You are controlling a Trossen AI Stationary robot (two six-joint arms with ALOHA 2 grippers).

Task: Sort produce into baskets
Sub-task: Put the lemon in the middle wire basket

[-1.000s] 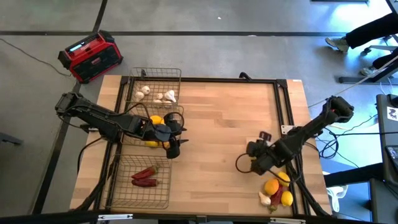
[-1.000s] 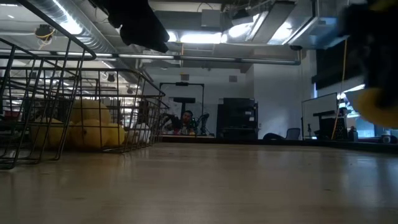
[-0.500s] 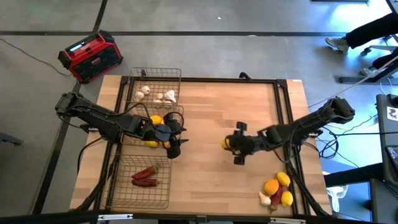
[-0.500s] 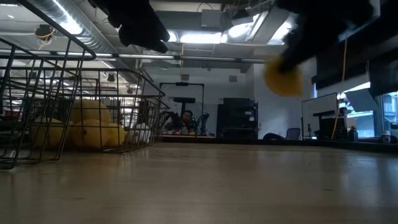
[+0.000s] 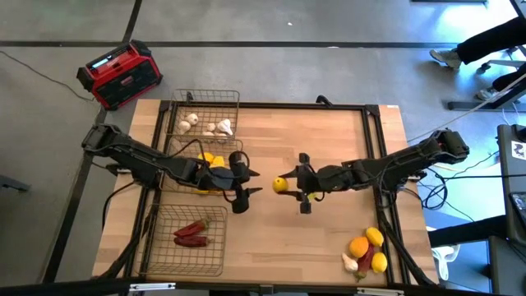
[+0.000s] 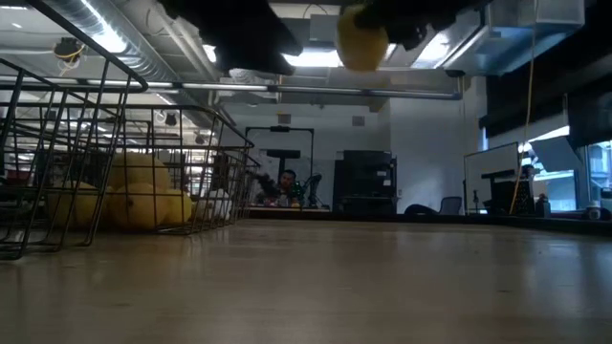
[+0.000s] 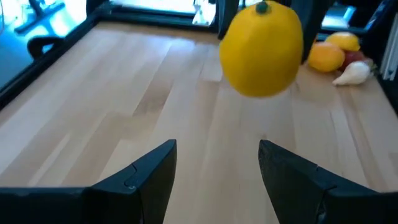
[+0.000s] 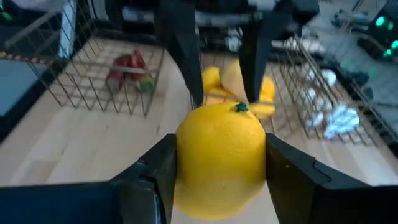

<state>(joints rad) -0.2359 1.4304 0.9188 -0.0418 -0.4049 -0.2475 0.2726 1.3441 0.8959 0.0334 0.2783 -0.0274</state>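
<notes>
Here, the right gripper (image 5: 289, 185) grasps a lemon (image 5: 281, 184) above mid-desk (image 5: 329, 140), facing the left gripper (image 5: 256, 190), released, beside the middle basket (image 5: 182, 156).

A yellow lemon (image 5: 281, 184) hangs above mid-table, clamped between the right gripper's (image 8: 219, 163) fingers. Three wire baskets line the table's left edge: far basket (image 5: 233, 100) holds whitish garlic bulbs (image 5: 205, 125); middle basket (image 5: 182, 146) holds lemons and an orange (image 5: 208, 159); near basket (image 5: 215, 265) holds red chili peppers (image 5: 191, 233). Unsorted citrus, garlic and chili (image 5: 365, 252) lie heaped at the near right edge.
</notes>
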